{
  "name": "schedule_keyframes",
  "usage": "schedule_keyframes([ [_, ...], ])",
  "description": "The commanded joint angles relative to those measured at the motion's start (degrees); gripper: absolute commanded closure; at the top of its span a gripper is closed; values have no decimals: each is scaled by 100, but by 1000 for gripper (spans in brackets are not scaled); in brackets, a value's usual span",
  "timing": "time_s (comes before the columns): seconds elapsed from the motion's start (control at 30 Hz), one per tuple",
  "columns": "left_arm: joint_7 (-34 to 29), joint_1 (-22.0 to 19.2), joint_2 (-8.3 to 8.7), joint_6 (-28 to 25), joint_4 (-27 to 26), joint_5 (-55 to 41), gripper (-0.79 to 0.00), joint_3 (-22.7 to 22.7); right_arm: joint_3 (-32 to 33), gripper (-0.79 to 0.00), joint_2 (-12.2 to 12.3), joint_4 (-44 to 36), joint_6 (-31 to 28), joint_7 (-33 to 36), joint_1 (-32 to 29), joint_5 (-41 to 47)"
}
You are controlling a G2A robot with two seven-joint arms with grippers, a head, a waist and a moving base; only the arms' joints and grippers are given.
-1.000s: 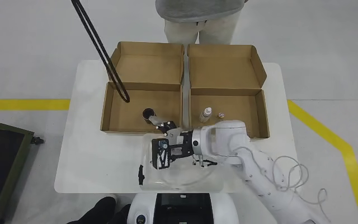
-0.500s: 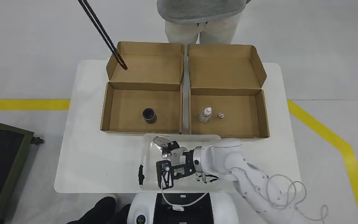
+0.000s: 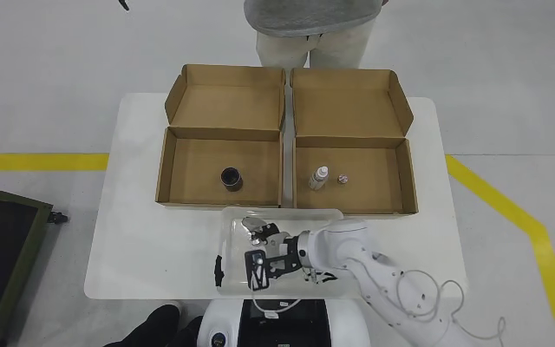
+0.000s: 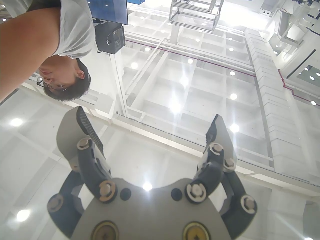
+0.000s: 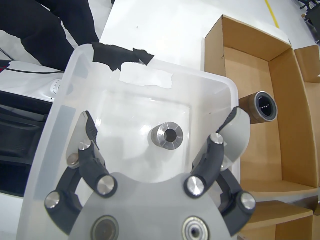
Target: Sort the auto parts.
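Within the last second the right pincer (image 5: 161, 117) has pulled back from the near wall of the left cardboard box (image 3: 162, 169) and come in over the clear bin (image 5: 195, 72) on the surface (image 3: 139, 225). Its fingers are spread wide and hold nothing. A silver bushing (image 5: 167, 138) lies on the bin floor, in line with the gap between them and not yet touched.

The dark cylindrical bearing (image 3: 231, 178) has stayed where it was, lying in the left box. In the right cardboard box (image 3: 373, 178) the small bottle-shaped part (image 3: 319, 178) and the little round piece (image 3: 342, 179) beside it have not shifted either. A long black cord (image 3: 123, 3) that hung in front of the left box has swung to the far edge of the top view.

This suggests one sorting round is over and the arm is lining up for the bushing, probably the next part to be taken.

The left pincer (image 4: 148, 114) is open and empty, pointing up at the ceiling.
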Motion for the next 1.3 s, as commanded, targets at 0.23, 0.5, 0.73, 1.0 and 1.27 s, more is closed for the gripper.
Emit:
schedule_keyframes([
  [0.23,0,0,0,0,0,0,-785,0,-177,-779,-34,560,169,-245,133,-27],
  [0.5,0,0,0,0,0,0,-785,0,-232,-650,-68,978,387,-413,265,49],
  [0.73,0,0,0,0,0,0,-785,0,-250,-542,-96,1236,496,-521,359,205],
  [1.0,0,0,0,0,0,0,-785,0,-155,-296,-85,1411,507,-587,428,349],
  [1.27,0,0,0,0,0,0,-785,0,-53,0,-65,1399,459,-651,464,515],
])
